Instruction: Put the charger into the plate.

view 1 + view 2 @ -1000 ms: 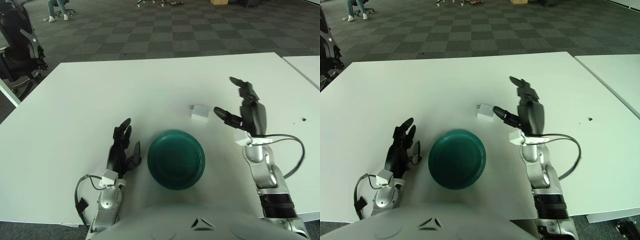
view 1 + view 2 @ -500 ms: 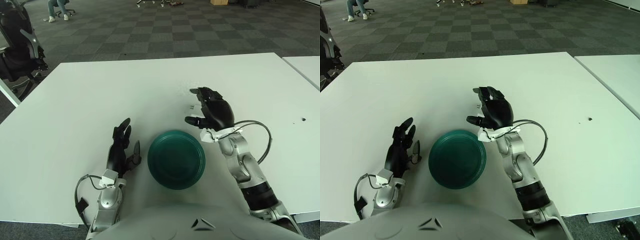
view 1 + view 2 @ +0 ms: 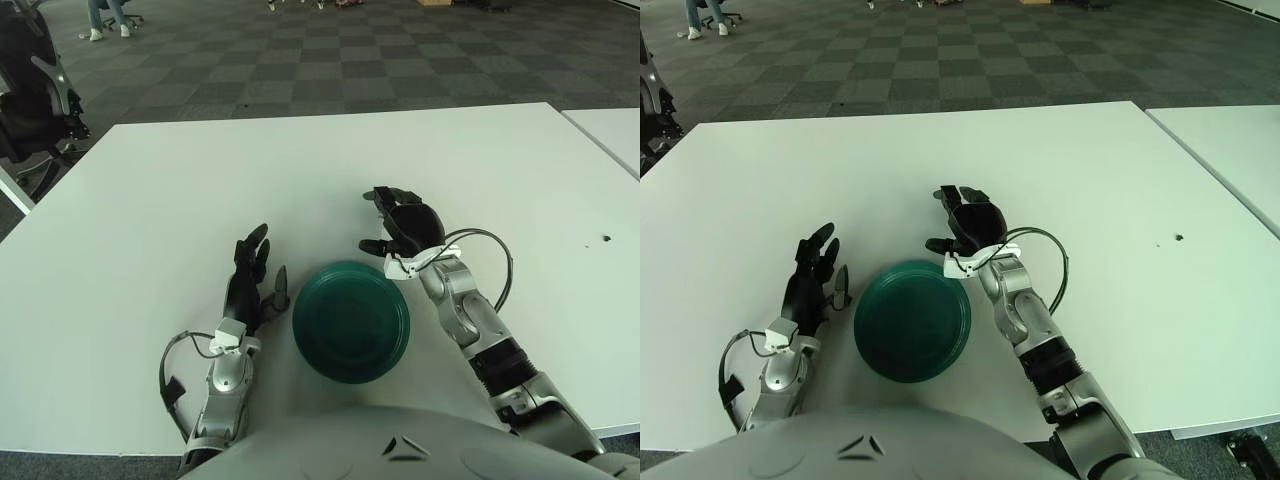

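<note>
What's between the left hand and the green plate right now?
Only bare white table shows between the left hand and the green plate, a narrow strip in both eye views. The right hand shows beyond the plate's far rim.

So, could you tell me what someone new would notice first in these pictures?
The dark green plate near the front edge of the white table stands out first, with nothing in it. Just behind its right side, the right hand is curled over the spot where a charger would be, hiding it. The left hand shows left of the plate, fingers relaxed.
</note>
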Available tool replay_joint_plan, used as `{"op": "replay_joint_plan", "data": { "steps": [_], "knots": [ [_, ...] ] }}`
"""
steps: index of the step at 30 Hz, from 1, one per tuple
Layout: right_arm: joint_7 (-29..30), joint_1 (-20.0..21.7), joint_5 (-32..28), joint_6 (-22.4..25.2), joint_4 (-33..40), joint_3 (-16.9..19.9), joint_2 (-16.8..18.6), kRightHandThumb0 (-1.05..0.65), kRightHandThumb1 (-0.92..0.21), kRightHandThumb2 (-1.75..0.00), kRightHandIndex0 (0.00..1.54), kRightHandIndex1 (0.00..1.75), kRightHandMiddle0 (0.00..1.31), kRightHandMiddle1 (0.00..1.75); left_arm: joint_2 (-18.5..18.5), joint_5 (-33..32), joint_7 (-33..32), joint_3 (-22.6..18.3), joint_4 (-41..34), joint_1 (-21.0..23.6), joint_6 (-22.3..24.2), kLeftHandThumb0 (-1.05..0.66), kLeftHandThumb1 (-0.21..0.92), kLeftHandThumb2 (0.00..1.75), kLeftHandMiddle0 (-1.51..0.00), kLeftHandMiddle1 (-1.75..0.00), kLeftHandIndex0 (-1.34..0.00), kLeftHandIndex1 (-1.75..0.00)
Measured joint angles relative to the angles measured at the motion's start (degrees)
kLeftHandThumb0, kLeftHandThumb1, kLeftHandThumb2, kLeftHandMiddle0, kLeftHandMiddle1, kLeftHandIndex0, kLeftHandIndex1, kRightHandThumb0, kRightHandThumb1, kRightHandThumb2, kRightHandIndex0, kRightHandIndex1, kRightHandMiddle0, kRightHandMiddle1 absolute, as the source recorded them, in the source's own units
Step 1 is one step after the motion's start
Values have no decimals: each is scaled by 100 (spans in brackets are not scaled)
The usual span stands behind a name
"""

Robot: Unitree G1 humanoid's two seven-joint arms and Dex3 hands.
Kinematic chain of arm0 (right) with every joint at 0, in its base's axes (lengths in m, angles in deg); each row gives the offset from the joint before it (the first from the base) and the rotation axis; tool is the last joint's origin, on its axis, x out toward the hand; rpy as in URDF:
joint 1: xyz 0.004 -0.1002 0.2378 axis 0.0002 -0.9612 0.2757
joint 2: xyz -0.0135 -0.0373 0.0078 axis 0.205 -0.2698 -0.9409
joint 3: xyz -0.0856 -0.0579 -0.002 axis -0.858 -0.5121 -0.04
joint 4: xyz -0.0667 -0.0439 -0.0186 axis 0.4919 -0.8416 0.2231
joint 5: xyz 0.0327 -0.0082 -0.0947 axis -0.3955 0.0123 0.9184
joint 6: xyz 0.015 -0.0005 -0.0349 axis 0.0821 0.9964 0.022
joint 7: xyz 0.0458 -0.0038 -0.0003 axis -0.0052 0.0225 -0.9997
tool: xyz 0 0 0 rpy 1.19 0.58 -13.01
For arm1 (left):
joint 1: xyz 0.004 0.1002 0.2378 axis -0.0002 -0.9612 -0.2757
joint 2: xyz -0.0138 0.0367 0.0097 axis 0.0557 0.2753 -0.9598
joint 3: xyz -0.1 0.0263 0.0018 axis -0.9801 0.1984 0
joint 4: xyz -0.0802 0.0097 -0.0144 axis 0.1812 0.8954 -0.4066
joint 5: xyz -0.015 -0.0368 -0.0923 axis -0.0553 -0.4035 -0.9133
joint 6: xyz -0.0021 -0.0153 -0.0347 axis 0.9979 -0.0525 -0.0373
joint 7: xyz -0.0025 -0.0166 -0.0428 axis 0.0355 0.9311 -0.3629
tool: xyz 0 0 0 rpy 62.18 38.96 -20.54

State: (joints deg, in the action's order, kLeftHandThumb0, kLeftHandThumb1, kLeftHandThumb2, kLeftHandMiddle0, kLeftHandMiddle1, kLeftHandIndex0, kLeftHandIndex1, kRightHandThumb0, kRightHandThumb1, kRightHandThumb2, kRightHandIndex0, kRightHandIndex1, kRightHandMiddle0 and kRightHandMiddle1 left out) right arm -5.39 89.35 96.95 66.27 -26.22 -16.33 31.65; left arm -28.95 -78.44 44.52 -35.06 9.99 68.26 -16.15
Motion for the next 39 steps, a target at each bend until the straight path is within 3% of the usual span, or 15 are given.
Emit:
{"op": "replay_joint_plan", "data": {
  "steps": [6, 16, 30, 39],
  "knots": [
    [102, 205, -42, -10, -731, -125, -67, -75, -92, -64, 33, 0, 0, 73, -10, 50, -26, -1, 42, 45, 46, -74, 92, 85, -32, 0, 0, -79],
    [129, 909, -147, 96, -1669, -250, -111, -69, -92, -65, 32, 0, 0, 62, -54, 205, -51, 16, 51, 78, 124, -72, 92, 83, -31, 0, 0, -78],
    [-117, 1593, -257, -66, -2496, -432, -425, -67, -92, -69, 35, 1, 0, 52, -81, 222, -80, 10, 90, 138, 127, -72, 92, 83, -34, -1, 0, -81],
    [-113, 1848, -242, -93, -2878, -596, -641, -66, -92, -69, 41, 3, 0, 55, -167, 220, -132, -27, 223, 285, 127, -73, 92, 84, -34, -1, 0, -79]
  ]
}}
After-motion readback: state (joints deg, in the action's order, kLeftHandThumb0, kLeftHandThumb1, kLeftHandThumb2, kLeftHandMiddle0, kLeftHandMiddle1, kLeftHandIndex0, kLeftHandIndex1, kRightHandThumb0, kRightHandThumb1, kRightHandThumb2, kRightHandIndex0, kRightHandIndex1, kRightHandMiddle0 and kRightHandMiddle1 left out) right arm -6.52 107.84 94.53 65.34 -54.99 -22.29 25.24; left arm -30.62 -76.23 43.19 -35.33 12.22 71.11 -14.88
